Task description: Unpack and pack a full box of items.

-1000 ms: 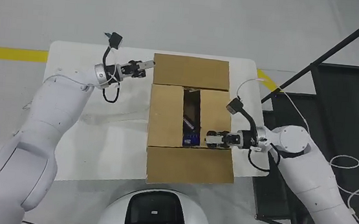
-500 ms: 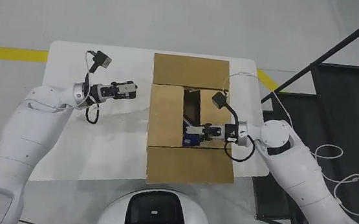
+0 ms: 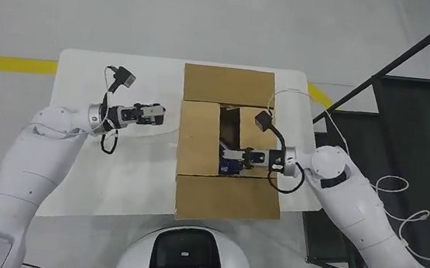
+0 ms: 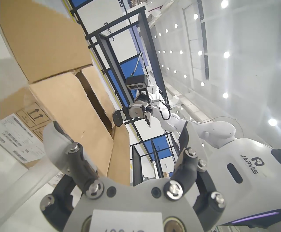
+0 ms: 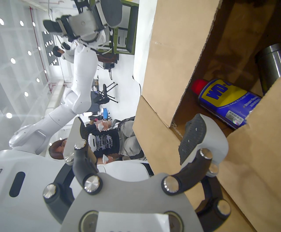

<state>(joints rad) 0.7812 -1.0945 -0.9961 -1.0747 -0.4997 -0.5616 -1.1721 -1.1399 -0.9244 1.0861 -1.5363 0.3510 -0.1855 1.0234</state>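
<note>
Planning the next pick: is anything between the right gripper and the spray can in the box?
Nothing fully blocks it. The open right gripper sits at the box opening, the can just beyond. One flap covers the can's bottom end.

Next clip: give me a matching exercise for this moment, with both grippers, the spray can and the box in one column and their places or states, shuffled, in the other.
Things
1. left gripper
2. right gripper
3. spray can
4. cardboard box

Places and states
A. lying on its side inside the box, red cap showing
B. open and empty, above the box's opening
C. open and empty, over the table beside the box
D. standing on the white table with two top flaps folded out and two folded in

Pairs: 1-C, 2-B, 3-A, 4-D
</note>
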